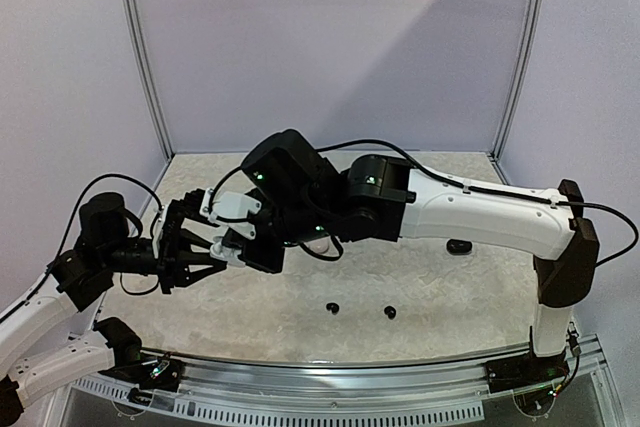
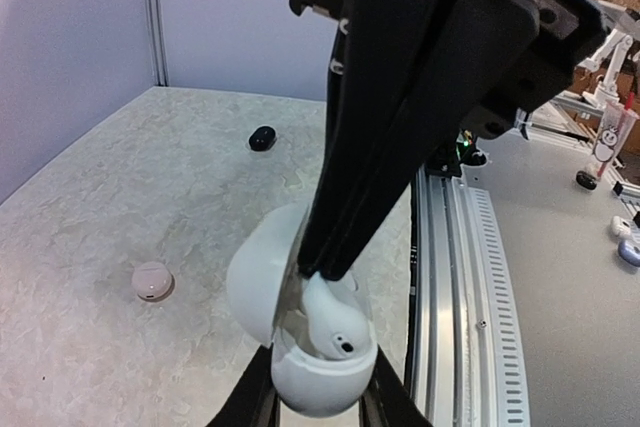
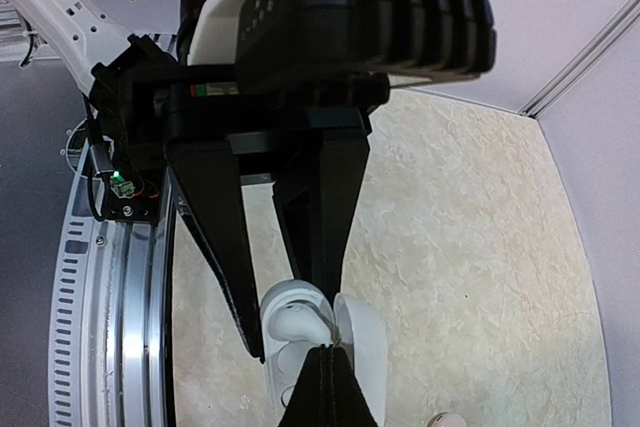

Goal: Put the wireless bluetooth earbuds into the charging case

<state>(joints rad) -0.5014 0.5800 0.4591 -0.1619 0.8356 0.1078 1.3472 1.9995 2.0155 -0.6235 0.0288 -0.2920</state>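
**A:** While the left pincer (image 2: pixel 316 399) is clamped nearly closed around the base of the white charging case (image 2: pixel 300 379), where's the bud?

**B:** One white earbud (image 2: pixel 336 331) sits in the case's well. The lid (image 2: pixel 255 287) stands open toward ten o'clock in the left wrist view. The right pincer (image 2: pixel 322 265) has its jaws fully together, gripping nothing, and its tip seems to touch the bud's top, at twelve o'clock.

**A:** Handling?

**B:** I judge it light, stiff and glossy, likely to squirt from a pinch. Grip across the bulb's flanks, or nudge it with the closed tip.

**A:** Others?

**B:** Two black earbuds (image 1: pixel 333 307) lie on the counter (image 1: pixel 440 297), four o'clock from the case in the top view, well apart from it.
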